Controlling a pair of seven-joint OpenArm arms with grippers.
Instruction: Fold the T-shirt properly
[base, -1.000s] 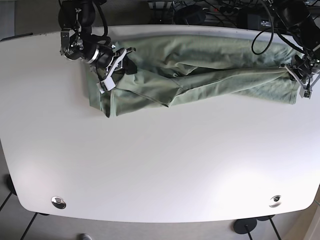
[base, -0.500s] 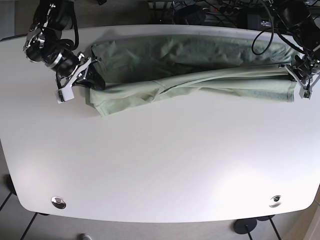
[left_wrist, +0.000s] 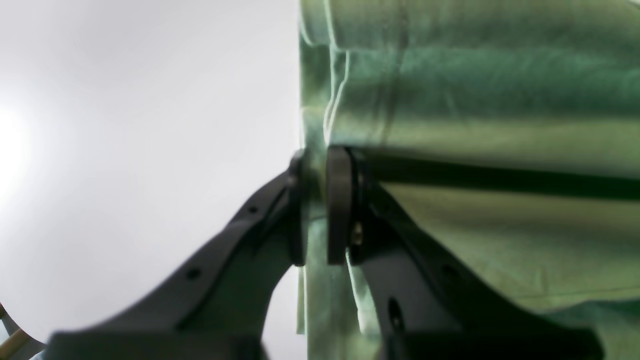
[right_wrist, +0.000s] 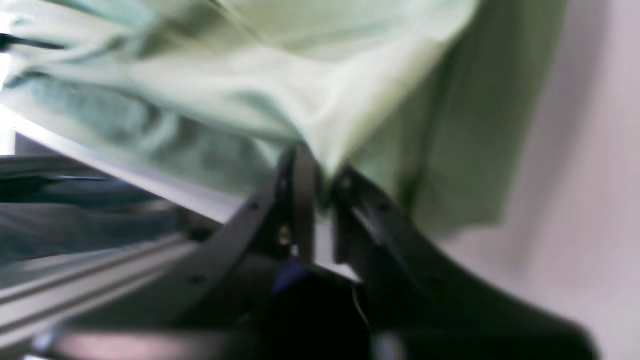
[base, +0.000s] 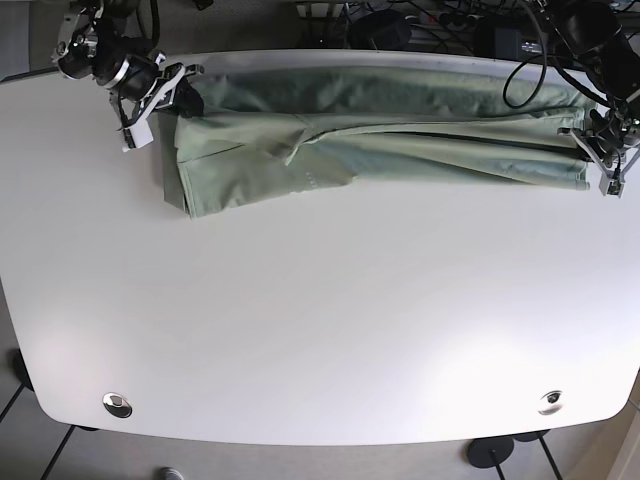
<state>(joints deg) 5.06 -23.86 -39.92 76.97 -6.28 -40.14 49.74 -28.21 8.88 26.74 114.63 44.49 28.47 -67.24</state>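
A pale green T-shirt (base: 380, 135) lies stretched across the far part of the white table (base: 320, 320), pulled taut between my two grippers. My right gripper (base: 170, 95), at the base view's far left, is shut on the shirt's left end; its wrist view shows the cloth (right_wrist: 310, 110) pinched between the fingers (right_wrist: 300, 190). My left gripper (base: 598, 160), at the far right, is shut on the shirt's right edge; its wrist view shows the cloth (left_wrist: 450, 100) clamped between the pads (left_wrist: 337, 200).
Black cables and equipment (base: 420, 25) lie behind the table's far edge. Two round metal fittings (base: 117, 404) (base: 550, 402) sit near the table's front corners. The table's far edge is close to my right gripper.
My right gripper has moved up and back toward the table's far left corner with the cloth in it, drawing the shirt flatter and straighter. My left gripper has stayed in place.
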